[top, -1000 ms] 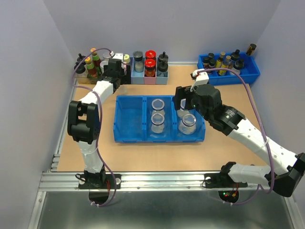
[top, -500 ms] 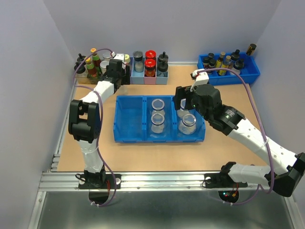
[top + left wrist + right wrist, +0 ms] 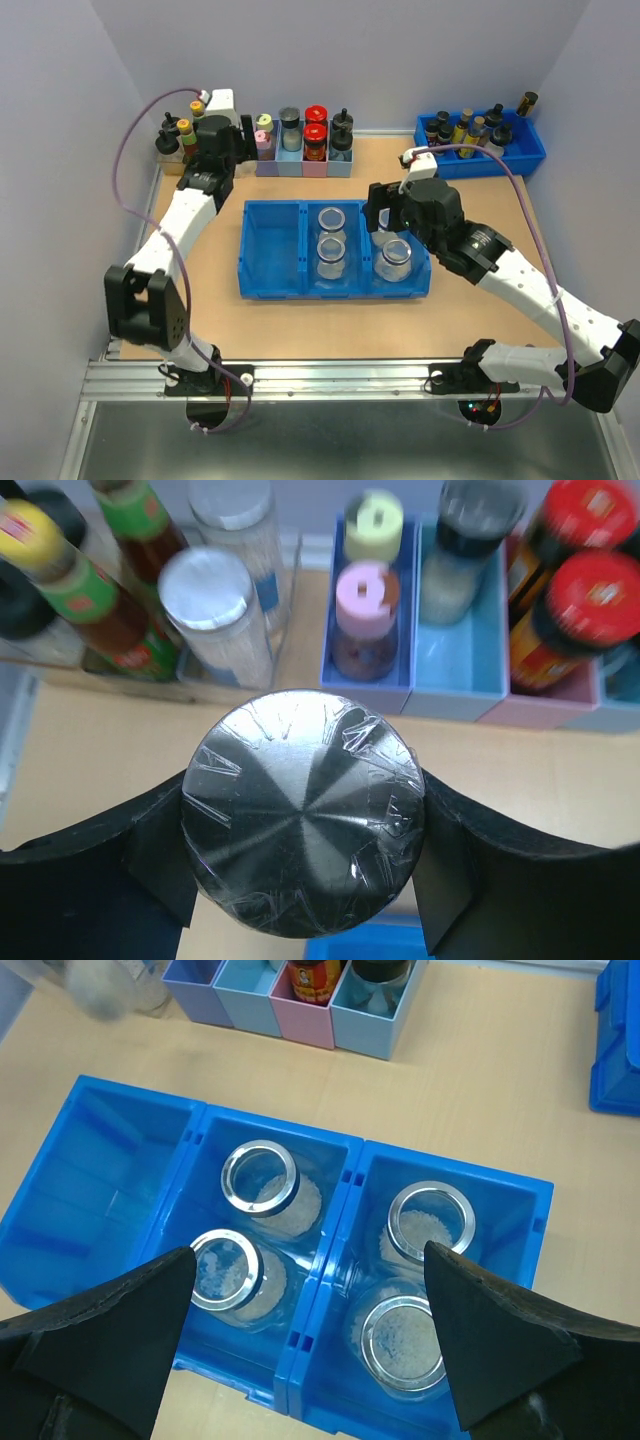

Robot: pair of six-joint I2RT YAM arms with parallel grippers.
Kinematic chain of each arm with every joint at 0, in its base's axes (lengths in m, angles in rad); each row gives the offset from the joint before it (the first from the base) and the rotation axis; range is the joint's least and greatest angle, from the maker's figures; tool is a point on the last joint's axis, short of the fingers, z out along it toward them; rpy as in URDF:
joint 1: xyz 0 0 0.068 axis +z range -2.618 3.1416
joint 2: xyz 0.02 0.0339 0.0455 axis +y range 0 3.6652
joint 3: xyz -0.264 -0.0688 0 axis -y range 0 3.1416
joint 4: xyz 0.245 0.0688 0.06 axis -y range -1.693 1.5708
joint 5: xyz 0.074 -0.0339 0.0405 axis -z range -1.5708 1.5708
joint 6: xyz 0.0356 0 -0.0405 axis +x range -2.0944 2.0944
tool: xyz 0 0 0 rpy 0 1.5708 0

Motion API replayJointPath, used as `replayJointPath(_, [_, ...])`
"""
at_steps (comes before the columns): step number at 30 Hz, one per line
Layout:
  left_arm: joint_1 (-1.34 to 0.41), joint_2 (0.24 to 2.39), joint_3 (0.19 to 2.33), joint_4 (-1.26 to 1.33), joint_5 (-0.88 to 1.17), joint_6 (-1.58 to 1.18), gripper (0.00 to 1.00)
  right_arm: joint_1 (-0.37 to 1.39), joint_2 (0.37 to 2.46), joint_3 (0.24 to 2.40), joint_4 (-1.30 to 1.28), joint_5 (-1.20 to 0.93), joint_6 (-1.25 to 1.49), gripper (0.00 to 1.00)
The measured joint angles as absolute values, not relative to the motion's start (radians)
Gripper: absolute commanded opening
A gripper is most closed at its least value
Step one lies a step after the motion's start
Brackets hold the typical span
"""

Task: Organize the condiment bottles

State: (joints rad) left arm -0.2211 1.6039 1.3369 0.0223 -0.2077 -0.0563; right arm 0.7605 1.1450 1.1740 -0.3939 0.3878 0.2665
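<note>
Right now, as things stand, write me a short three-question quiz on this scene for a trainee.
1. Multiple choice: how many open clear glass jars with silvery rims stand in the blue three-compartment plastic bin? A) two B) four C) five
2. True or false: the bin's left compartment holds a jar.
3. Fill in: the left gripper is shut on ____.

Key
1. B.
2. False: all four stand in the middle and right compartments, two in each.
3. The jar with the round, flat silver lid.
</note>
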Motion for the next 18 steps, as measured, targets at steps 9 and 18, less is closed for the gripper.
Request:
replayJointPath(9, [-0.281, 1.274, 1.316, -0.03, -0.184, -0.129, 0.0, 0.76, 1.11, 1.143, -0.401, 0.402, 0.271, 1.0])
replayJointPath(18, [-0.454, 1.024, 1.04, -0.243, -0.187, -0.259, 0.0, 0.76, 1.026, 1.108, -0.405, 0.423, 0.296, 1.0])
